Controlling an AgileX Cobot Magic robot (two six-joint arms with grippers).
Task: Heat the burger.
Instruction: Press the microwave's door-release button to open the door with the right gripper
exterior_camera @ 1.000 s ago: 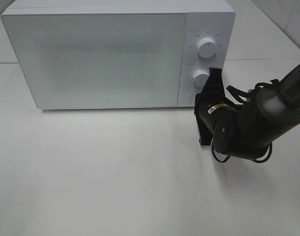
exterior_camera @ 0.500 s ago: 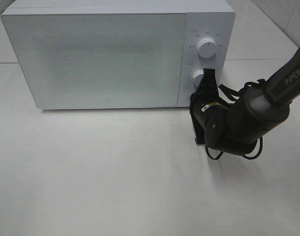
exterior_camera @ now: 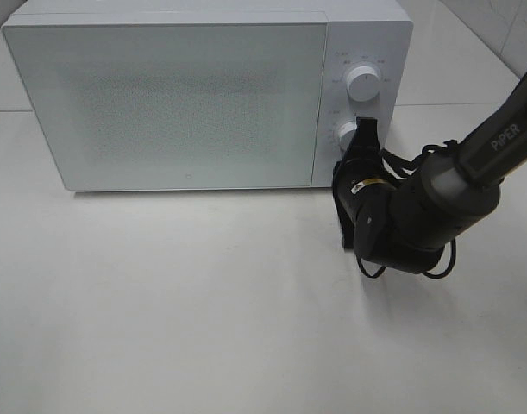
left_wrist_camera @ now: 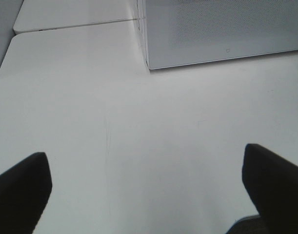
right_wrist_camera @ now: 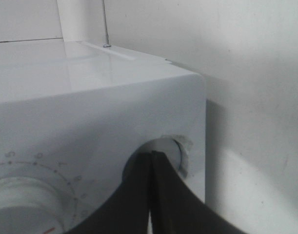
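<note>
Right gripper (exterior_camera: 365, 129), clenched, has edged against the lower knob (exterior_camera: 348, 136); left gripper (left_wrist_camera: 144, 158) gapes.

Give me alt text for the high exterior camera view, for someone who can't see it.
The right arm's shut tool is at the lower knob of a white microwave, whose door is closed. The microwave stands on a white table; an upper knob sits above.

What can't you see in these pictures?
- Burger: in no view; the frosted, shut door of the microwave hides its inside.
- Lower knob: high view, partly covered by the right gripper; its setting is unreadable.
- Dial markings: too small, high view.
- Left gripper: left wrist view's edge cuts off its fingers.
</note>
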